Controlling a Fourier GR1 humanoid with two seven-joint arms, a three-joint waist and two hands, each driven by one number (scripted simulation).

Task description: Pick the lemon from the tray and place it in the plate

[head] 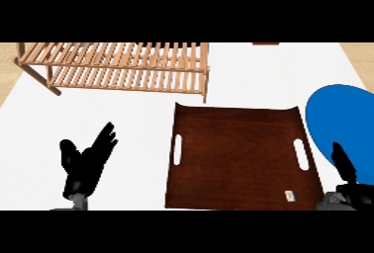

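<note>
While the white counter [116, 113] fills most of the head view, 4 items and 2 hands are listed on it. Item 1: a wooden slatted rack [116, 66], light brown, with 2 tiers of slats, stands at the far left of the counter. Item 2: a dark brown wooden tray [241, 155], roughly rectangular with 2 white slot handles, 1 on its left side and 1 on its right, lies at the centre, nearer than the rack and apart from it. Item 3: a small pale label or tag [290, 195] sits on the tray's surface near its near right corner. Item 4: a blue plate [343, 131] lies just beside the tray's right edge and runs off the view's right side. Lemon: it cannot be seen anywhere, neither on the tray nor on the plate, so its place cannot be told. Left hand [86, 160]: black, on a grey forearm coming in from the lower edge, it shows left of the tray and apart from it, fingers straight and spread upward, thumb out to the left, holding nothing. Right hand [347, 173]: black, at the lower right corner over the near part of the plate, only partly in view, with 1 finger pointing up; whether it is released or clenched round anything cannot be told. A thin reddish strip [266, 44] shows at the counter's far edge.
</note>
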